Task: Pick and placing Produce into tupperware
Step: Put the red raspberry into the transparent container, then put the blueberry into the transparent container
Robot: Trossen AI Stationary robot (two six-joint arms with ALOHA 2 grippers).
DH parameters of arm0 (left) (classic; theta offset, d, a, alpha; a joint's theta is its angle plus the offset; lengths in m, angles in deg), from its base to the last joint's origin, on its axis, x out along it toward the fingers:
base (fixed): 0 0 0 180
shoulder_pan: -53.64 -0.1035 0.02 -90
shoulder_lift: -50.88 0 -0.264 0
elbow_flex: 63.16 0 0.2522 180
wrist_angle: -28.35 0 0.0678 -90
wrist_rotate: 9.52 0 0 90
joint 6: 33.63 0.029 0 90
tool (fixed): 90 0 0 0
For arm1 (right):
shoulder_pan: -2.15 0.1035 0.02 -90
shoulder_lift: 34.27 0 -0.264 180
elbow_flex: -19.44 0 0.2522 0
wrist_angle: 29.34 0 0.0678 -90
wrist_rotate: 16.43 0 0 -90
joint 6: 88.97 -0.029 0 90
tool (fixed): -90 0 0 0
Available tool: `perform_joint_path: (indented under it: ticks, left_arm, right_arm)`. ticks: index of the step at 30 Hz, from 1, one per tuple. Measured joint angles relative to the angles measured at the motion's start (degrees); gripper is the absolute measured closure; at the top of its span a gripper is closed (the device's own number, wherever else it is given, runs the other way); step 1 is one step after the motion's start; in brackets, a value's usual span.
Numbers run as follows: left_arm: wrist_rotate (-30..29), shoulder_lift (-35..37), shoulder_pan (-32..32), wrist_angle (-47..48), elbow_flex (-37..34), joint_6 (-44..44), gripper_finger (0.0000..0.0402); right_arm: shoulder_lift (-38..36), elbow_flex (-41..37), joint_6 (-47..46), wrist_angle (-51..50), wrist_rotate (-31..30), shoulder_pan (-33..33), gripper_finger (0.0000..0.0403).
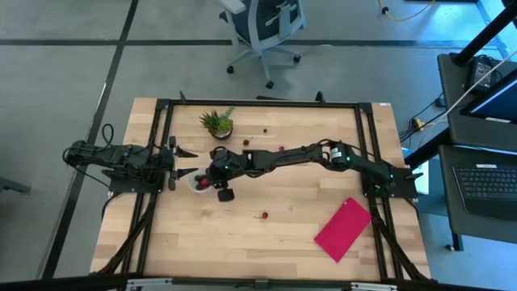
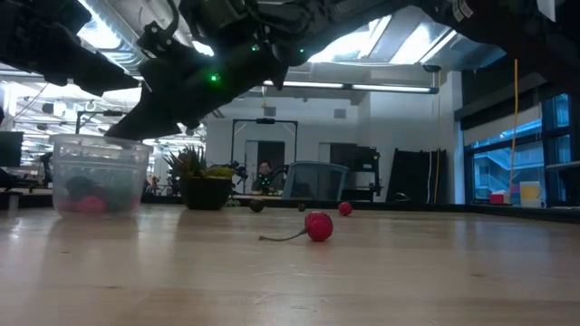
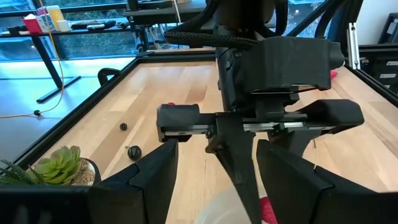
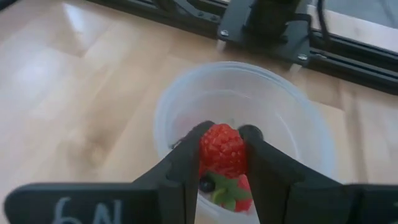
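R hand (image 4: pixel 222 152) sits right over the tupperware (image 4: pixel 239 134), fingers (image 4: pixel 183 165) narrowly parted and clamped on a red strawberry-like piece (image 4: pixel 221 149), bumpy skin, green leafy bit under it. Piece is held just above the cup's open mouth, w/ more red stuff lying at the cup bottom.

From above, the cup (image 1: pixel 196 183) is on the desk (image 1: pixel 266 242) at its L-centre, between the 2 hands: R arm stretches across from the R side, its hand (image 1: pixel 212 179) over the cup. L hand (image 1: pixel 187 162) is just beside the cup on its L, fingers spread wide, holding nothing; in the L wrist view the cup rim shows low between those fingers (image 3: pixel 152 180), w/ the R hand (image 3: pixel 239 168) pointing down close in front.

Low view: cup (image 2: pixel 98 174) stands upright, translucent, red and dark pieces visible inside. 1 red berry w/ stem (image 2: pixel 317 226) lies loose on the desk mid-way, another small red 1 (image 2: pixel 345 209) farther back, plus a dark 1 (image 2: pixel 256 206) near the potted plant (image 2: pixel 204 181).

Plant (image 1: pixel 216 124) is near the far edge, behind the cup. Pink flat rectangle (image 1: pixel 343 229) lies toward the near R corner, well apart from the cup. A loose berry (image 1: pixel 264 215) lies between them.
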Motion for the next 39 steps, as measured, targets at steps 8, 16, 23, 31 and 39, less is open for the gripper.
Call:
perform_joint_path:
  ticks: [8,16,23,31,39]
  left_arm:
    - [0.0,0.0,0.0,0.0,0.0,0.0,0.019]
    - [0.0,0.0,0.0,0.0,0.0,0.0,0.019]
    - [0.0,0.0,0.0,0.0,0.0,0.0,0.019]
    - [0.0,0.0,0.0,0.0,0.0,0.0,0.019]
    - [0.0,0.0,0.0,0.0,0.0,0.0,0.019]
  right_arm:
    - [0.0,0.0,-0.1,-0.1,-3.4,-0.3,0.0273]
    - [0.0,0.0,-0.2,-0.3,-3.4,-0.3,0.0284]
    - [0.0,0.0,-0.3,-0.2,-3.4,-0.3,0.0259]
    - [0.0,-0.1,-0.3,0.9,-3.5,-0.3,0.0239]
    - [-2.6,-0.2,-0.1,-1.8,-3.5,-0.2,0.0238]
